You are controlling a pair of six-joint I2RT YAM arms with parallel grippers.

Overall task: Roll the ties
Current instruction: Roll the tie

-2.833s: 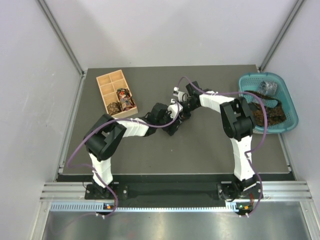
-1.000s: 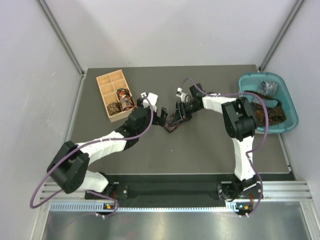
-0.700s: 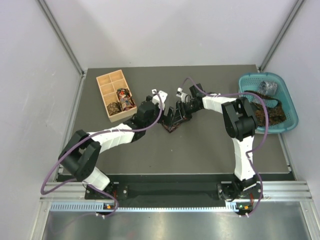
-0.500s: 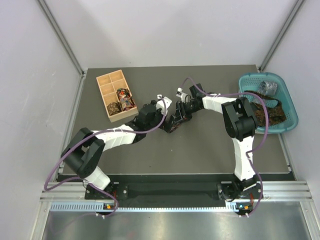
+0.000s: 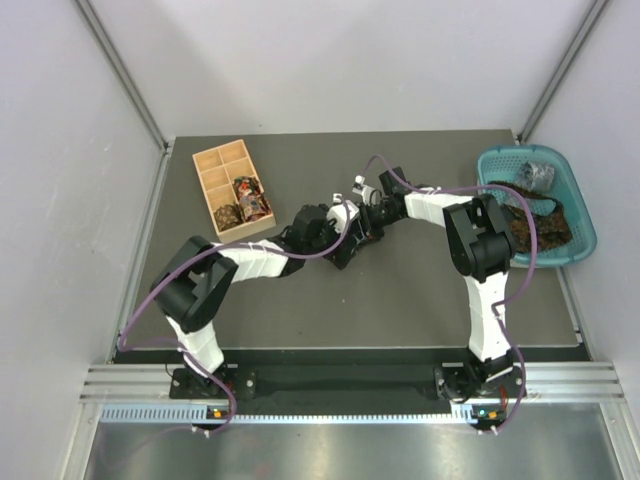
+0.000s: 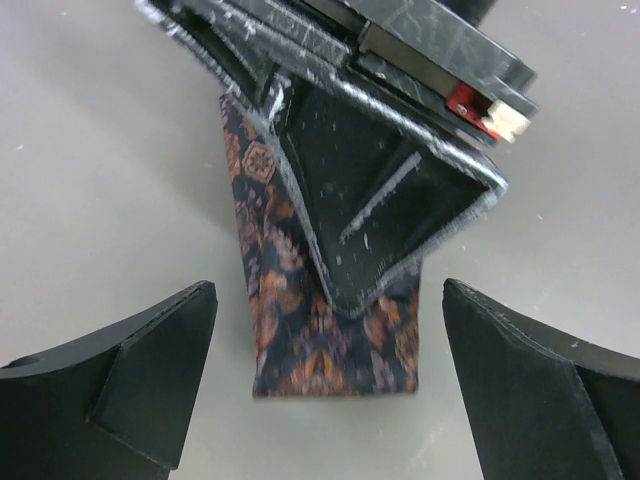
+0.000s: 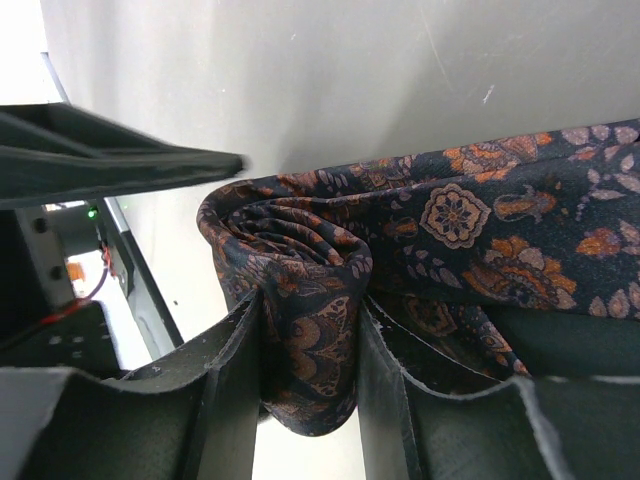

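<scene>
Necktie (image 7: pixel 450 220), dark navy woven fabric with orange-brown paisley: soft, partly wound into a loose coil, lying mid-table on the matte grey table (image 5: pixel 400 290). Your right pincer (image 7: pixel 308 335) clamps the coil between narrow-set black fingers, and the flat tail runs off rightward in its wrist view. Your left pincer (image 6: pixel 325 300) stands wide, its fingers on either side of the squared end without touching it. Open surface lies all round. The tan wooden compartment box (image 5: pixel 212 160) and the teal plastic basket (image 5: pixel 490 160) sit well apart.
</scene>
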